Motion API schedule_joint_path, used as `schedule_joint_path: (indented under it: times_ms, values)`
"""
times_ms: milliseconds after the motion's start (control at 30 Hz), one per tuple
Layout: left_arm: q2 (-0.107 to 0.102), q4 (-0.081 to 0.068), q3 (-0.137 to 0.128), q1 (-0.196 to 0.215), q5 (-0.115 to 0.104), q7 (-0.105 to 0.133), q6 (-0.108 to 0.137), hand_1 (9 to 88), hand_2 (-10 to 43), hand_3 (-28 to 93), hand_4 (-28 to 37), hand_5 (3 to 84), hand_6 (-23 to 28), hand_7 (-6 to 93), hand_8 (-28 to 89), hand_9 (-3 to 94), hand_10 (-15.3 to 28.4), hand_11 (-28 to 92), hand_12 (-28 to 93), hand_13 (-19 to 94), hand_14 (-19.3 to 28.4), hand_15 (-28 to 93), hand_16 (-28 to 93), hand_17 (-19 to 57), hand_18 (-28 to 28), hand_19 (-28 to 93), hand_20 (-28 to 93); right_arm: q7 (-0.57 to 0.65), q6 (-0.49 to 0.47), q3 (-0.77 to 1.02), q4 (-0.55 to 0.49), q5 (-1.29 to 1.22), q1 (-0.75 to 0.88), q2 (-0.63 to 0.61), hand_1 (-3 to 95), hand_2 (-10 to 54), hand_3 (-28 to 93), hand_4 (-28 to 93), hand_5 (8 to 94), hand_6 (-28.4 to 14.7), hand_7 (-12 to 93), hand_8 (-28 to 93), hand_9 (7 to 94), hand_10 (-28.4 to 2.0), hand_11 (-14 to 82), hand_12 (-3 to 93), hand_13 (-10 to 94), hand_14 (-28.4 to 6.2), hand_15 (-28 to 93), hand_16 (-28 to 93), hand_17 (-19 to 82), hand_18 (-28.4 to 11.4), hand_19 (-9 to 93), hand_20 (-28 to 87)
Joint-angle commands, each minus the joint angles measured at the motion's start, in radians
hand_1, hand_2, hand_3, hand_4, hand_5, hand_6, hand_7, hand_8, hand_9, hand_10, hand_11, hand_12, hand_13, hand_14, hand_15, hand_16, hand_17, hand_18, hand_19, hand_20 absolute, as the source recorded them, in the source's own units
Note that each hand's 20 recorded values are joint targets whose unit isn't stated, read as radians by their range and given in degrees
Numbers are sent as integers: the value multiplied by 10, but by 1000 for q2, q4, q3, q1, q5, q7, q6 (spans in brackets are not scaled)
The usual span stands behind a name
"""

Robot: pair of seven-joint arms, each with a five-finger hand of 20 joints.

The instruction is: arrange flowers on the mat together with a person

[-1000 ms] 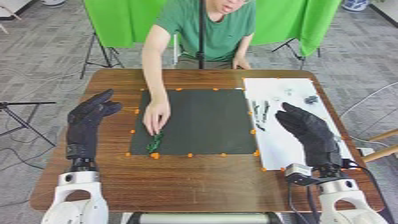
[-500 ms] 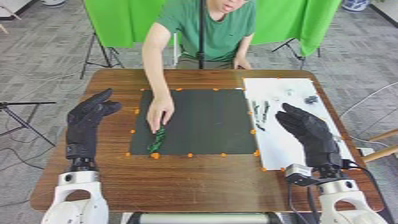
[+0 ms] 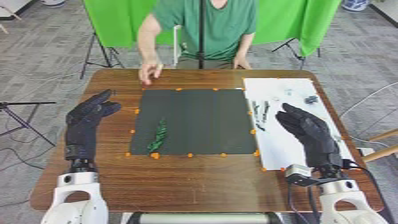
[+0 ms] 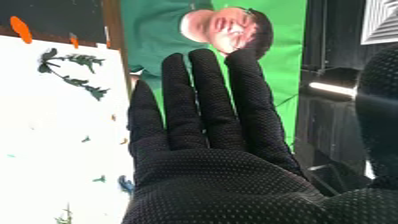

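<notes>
Green sprig (image 3: 157, 139) lies on the dark mat (image 3: 209, 120), toward its near left corner; dark sprigs (image 3: 260, 113) on the white sheet (image 3: 274, 150). Left hand (image 3: 84, 117): beside the mat, fingers extended, thumb apart. Right hand (image 3: 307, 127): above the sheet, fingers straight, slightly spread. Person's hand (image 3: 150, 72): at the table's (image 3: 204, 182) far edge

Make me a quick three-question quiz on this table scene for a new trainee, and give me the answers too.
1. True or false: the person is holding the green sprig.
2. In the head view, which corner of the dark mat is the sprig nearest? A) far right B) near left C) near right
3. Fill in the color: the robot's right hand is over the ____ sheet.

Key: 1. False; 2. B; 3. white
</notes>
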State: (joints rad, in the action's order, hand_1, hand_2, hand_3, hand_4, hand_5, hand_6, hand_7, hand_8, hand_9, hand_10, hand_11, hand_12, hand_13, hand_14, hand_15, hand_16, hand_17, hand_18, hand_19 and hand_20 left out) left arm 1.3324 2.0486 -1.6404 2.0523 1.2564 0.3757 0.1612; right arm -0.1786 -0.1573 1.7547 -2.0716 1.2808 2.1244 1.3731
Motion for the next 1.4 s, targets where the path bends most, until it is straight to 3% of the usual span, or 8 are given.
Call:
schedule_joint_path:
  times_ms: [33, 133, 233, 333, 433, 667, 1033, 1400]
  values:
    - [11, 9, -7, 26, -6, -4, 17, 281, -14, 679, -179, 526, 28, 141, -61, 576, 155, 220, 153, 492, 189, 243, -11, 147, 141, 151, 230, -9, 113, 33, -79, 163, 16, -21, 206, -95, 631, -257, 471, -28, 122, -96, 532, -157, 74, 157, 456, -142, 167, 124, 228, -153, 70, 282]
    - [17, 11, -12, 28, -4, -6, 15, 281, -13, 678, -180, 525, 28, 141, -61, 576, 155, 219, 153, 492, 189, 244, -10, 147, 141, 151, 230, 18, 258, 46, -121, 299, 11, -72, 238, -95, 563, -280, 486, -35, 121, -93, 566, -162, 108, 200, 518, -148, 183, 199, 240, -167, 167, 338]
    - [20, 16, -16, 37, -2, -7, 15, 281, -13, 678, -179, 526, 27, 142, -61, 576, 155, 219, 153, 493, 189, 245, -11, 147, 141, 151, 230, 94, 366, 72, -140, 469, -2, -126, 259, -95, 506, -282, 535, -36, 142, -94, 604, -167, 200, 248, 573, -153, 314, 272, 238, -188, 370, 411]
    - [17, 16, -15, 37, -3, -6, 15, 281, -13, 678, -179, 526, 28, 142, -62, 575, 155, 220, 154, 493, 189, 246, -11, 147, 140, 151, 230, 222, 378, 114, -146, 650, -6, -164, 272, -95, 504, -282, 564, -34, 164, -82, 612, -170, 279, 301, 596, -153, 481, 266, 240, -206, 509, 449]
    - [15, 17, -14, 36, -4, -6, 16, 282, -13, 678, -178, 525, 29, 141, -62, 576, 155, 219, 153, 493, 189, 246, -11, 148, 140, 151, 230, 404, 355, 103, -132, 861, -34, -224, 256, -95, 578, -283, 587, -35, 193, -70, 603, -171, 355, 354, 594, -154, 620, 275, 232, -221, 596, 492]
    - [9, 25, -19, 52, -15, -9, 25, 282, -13, 677, -179, 525, 29, 140, -61, 576, 155, 219, 153, 494, 189, 246, -12, 148, 140, 150, 230, 595, 226, 100, -75, 1104, -20, -306, 306, -95, 603, -283, 621, -31, 233, -62, 605, -166, 419, 397, 598, -154, 694, 292, 242, -231, 635, 509]
    - [6, 29, -19, 55, -16, -2, 29, 282, -15, 678, -178, 524, 28, 141, -61, 575, 156, 219, 153, 494, 188, 246, -12, 147, 140, 151, 230, 655, 142, 70, 24, 1171, -29, -353, 354, -95, 586, -283, 657, -25, 229, -63, 657, -156, 382, 368, 624, -144, 695, 303, 261, -232, 644, 500]
    - [6, 27, -21, 52, -16, -8, 28, 281, -14, 678, -179, 525, 29, 140, -61, 576, 156, 218, 153, 494, 188, 246, -12, 147, 140, 151, 230, 663, 88, 48, 42, 1169, -11, -347, 370, -95, 579, -283, 689, -19, 212, -63, 706, -151, 349, 345, 646, -140, 691, 310, 278, -233, 650, 495]
